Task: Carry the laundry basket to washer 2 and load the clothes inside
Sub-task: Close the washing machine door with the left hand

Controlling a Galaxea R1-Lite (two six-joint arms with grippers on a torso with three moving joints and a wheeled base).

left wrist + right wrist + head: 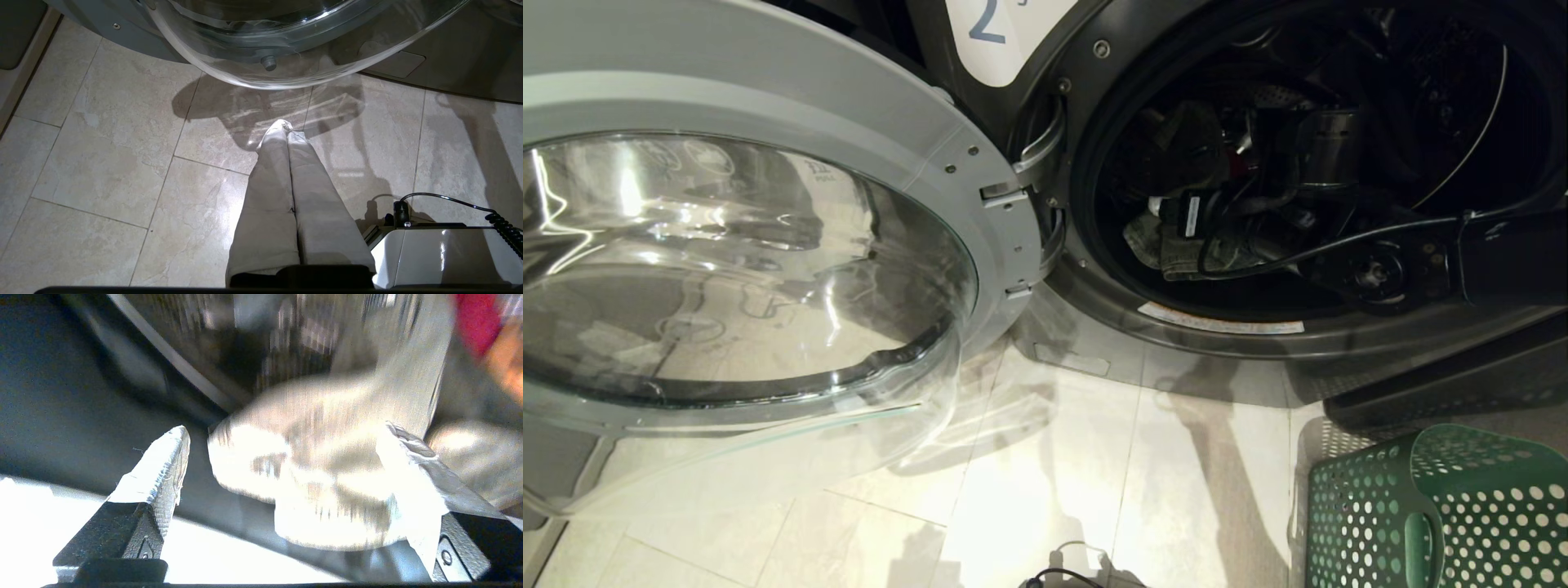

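Right end effector [282, 457] is inside the drum, jaws spread wide with nothing pinched between them. Its fingers [163, 469] are wedge-shaped and wrapped in pale woven tape over black bases. Just past them sits a lumpy wad of pale cloth [310, 477], motion-blurred, so I can't tell whether it touches the far finger. Beyond that there's something red [476, 322] and the ribbed metal of the drum wall.

From the head view, the black right arm [1421, 261] reaches in from the right through the round opening of washer 2 [1086, 269], with a thin cable looping along it. Down in the dark drum lies a crumpled greenish-grey garment [1176, 245] that looks like denim. The machine body is dark grey, with a white label carrying a blue "2" [988, 24] at the top edge. Its door [743, 269] is swung fully open to the left: a thick grey ring around a bulging clear glass bowl, shiny with reflections.

The laundry basket [1445, 514] sits on the floor at the lower right, near the washer's front: dark green plastic, rounded corners, peppered with round holes, and an oval handle slot.

Left end effector [288, 134] hangs parked low over the glossy beige marble-look floor tiles [102, 163], its pale taped fingers pressed together, under the glass door.
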